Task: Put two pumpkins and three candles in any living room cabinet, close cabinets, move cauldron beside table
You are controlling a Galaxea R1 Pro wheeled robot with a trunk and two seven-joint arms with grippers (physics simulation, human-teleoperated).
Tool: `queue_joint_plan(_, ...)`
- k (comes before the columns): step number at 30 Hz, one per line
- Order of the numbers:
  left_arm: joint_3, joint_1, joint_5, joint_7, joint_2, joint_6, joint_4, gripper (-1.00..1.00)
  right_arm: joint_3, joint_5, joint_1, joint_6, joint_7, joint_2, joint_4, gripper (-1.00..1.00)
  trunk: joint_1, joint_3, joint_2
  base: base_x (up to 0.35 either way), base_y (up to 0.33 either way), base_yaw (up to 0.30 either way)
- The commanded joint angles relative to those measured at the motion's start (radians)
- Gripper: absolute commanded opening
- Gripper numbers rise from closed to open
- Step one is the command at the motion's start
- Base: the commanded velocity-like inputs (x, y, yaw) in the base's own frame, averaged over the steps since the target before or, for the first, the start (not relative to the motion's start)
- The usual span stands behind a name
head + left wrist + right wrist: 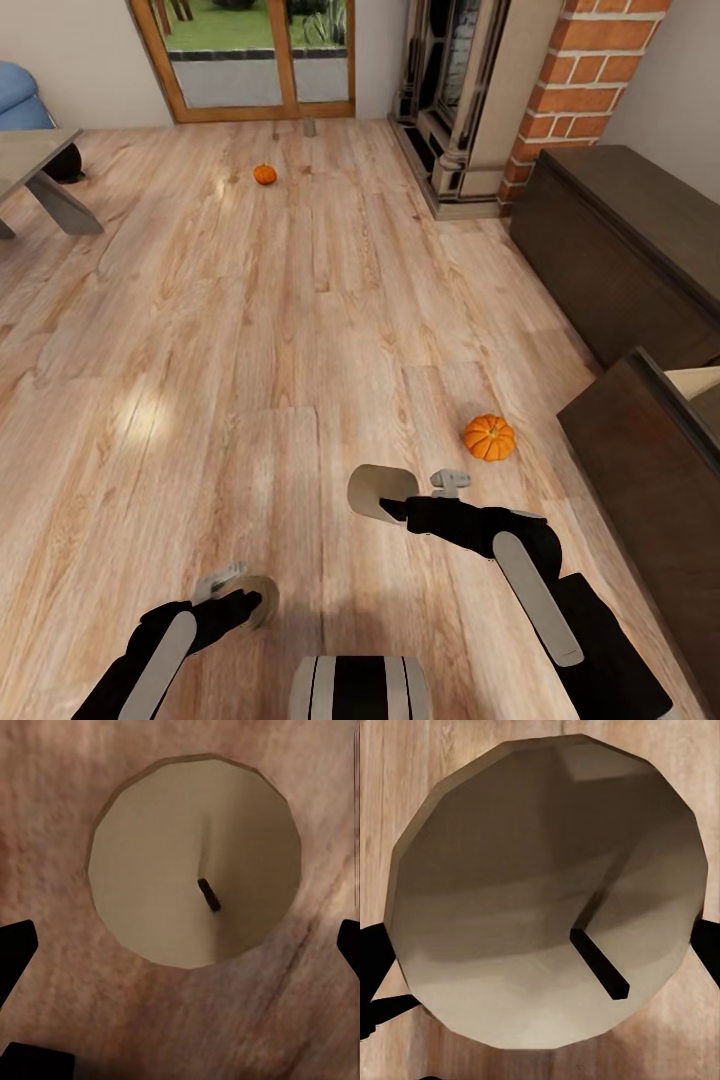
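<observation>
Candles: one sits in the right gripper (392,497), a pale round cylinder (378,492) held just above the wooden floor (250,330); in the right wrist view its flat top with a dark wick (598,964) spans the space between the two dark jaws, which touch its rim on both sides. A second candle (250,592) stands upright on the floor at the left gripper (240,598); in the left wrist view the candle top (195,859) lies between the black fingertips (15,949), which stand wide and clear of it on either side. A third small pale cylinder (309,127) stands far off by the glass door (250,55).

Pumpkins: near one (489,437) on the floor, just beside the dark-brown cabinet (640,450), ahead of the right arm. Far one (265,174) on open floor toward the door, well apart from the first.

Cabinet runs along the right wall; the nearer section shows a pale beige strip (697,381) behind its front panel, apparently pulled out. Brick fireplace (500,90) beyond it. Grey desk (40,160) at the far left, with a round black object (66,162) half hidden behind its leg.
</observation>
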Motion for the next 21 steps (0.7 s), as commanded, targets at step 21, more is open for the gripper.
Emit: queue_joint_plan(21, 0.0, 0.0, 0.0, -0.001, 0.0, 0.0, 0.0, 1.0, 0.001, 0.0, 0.0, 0.0, 0.0, 0.0, 0.001, -1.0, 0.004, -0.035, -0.002, 0.033, 0.0, 0.0)
